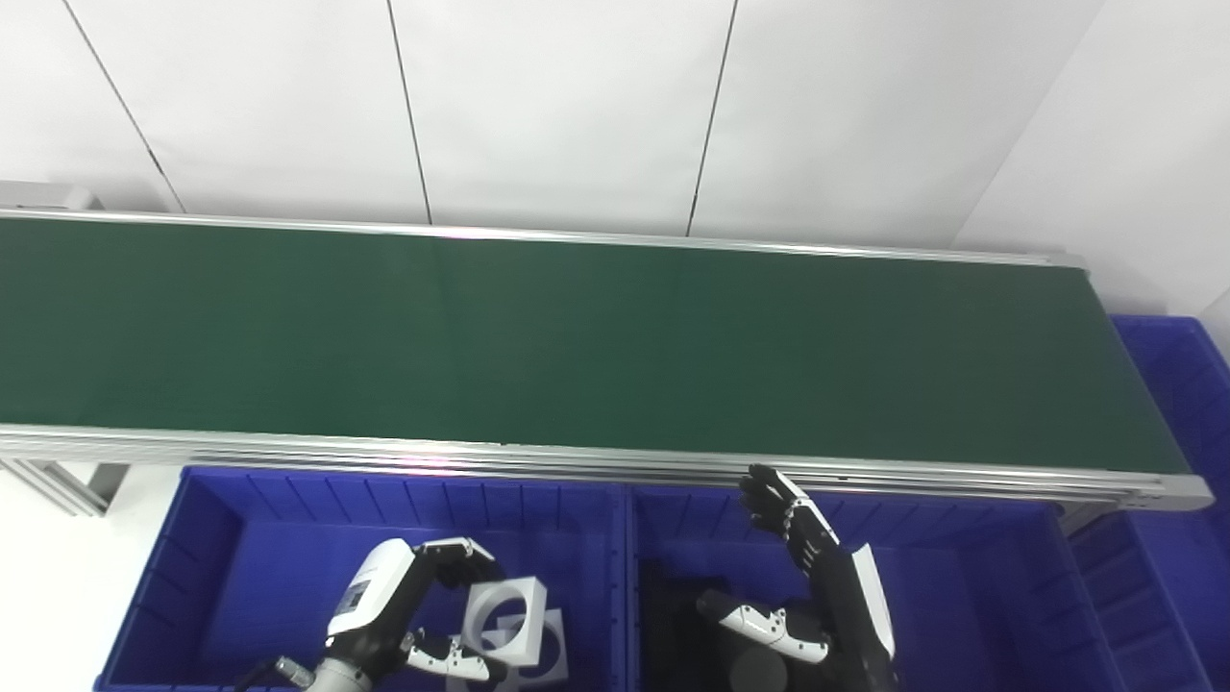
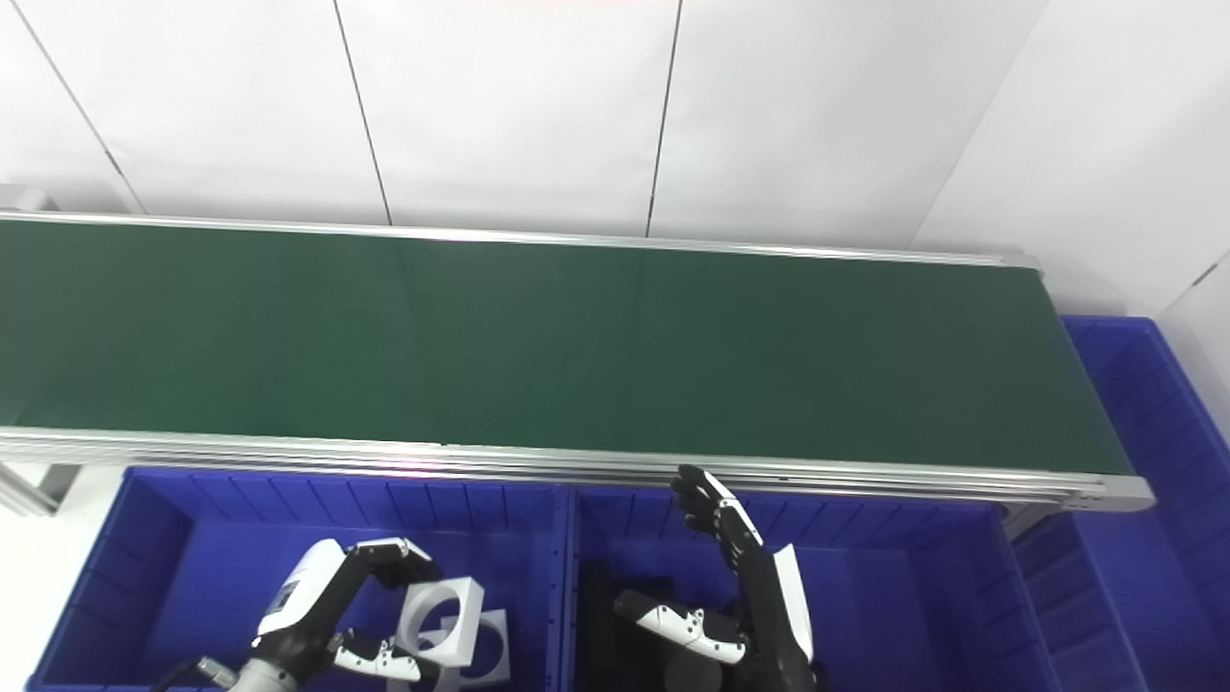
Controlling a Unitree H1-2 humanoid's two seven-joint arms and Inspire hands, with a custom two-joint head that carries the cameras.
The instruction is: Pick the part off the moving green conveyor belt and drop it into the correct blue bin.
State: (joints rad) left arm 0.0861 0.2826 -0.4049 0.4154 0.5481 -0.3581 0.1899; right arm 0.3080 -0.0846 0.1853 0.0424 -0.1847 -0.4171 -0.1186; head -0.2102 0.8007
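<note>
The green conveyor belt (image 1: 577, 346) carries no part in view. My left hand (image 1: 413, 605) is low over the left blue bin (image 1: 240, 538). Its fingers and thumb close on the left edge of a white square part with a round hole (image 1: 504, 613), held tilted above another white part (image 1: 546, 654) lying in the bin. My right hand (image 1: 807, 577) is open and empty, fingers pointing up toward the belt, over the right blue bin (image 1: 961, 577). Dark parts (image 1: 759, 671) lie in that bin under the hand.
The belt's metal front rail (image 1: 577, 459) runs just behind both bins. A third blue bin (image 1: 1177, 384) stands at the belt's right end. White wall panels rise behind the belt. The belt's frame leg (image 1: 67, 481) shows at the left.
</note>
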